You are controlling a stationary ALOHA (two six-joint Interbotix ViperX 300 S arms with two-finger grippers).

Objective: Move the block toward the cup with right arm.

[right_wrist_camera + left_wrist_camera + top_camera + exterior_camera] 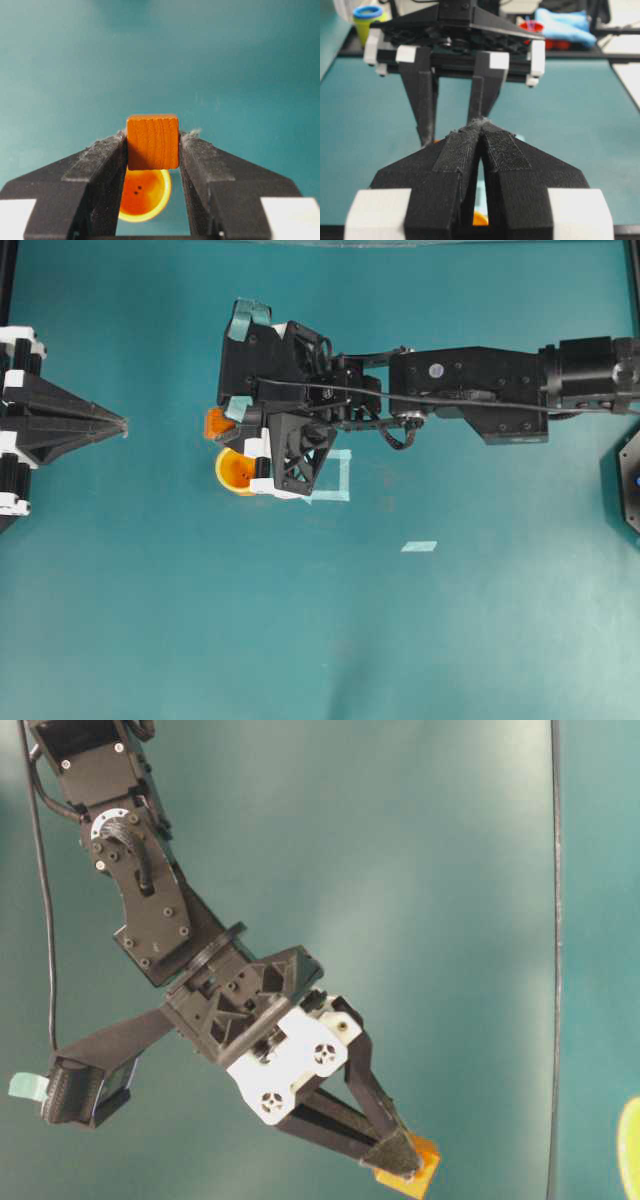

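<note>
My right gripper (152, 136) is shut on the small orange block (152, 142) and holds it above the table. The round yellow-orange cup (145, 195) stands open side up, below and close beside the block. In the overhead view the block (213, 423) shows at the right gripper's tip (224, 424), with the cup (233, 473) close beside it and partly under the gripper's white parts. In the table-level view the block (418, 1172) is pinched at the fingertips, and the cup's rim (632, 1145) shows at the right edge. My left gripper (122, 424) is shut and empty at the far left.
A pale blue tape square (338, 478) lies on the teal table under the right wrist, and a small tape strip (419, 546) lies to its lower right. The right arm (470, 390) stretches in from the right edge.
</note>
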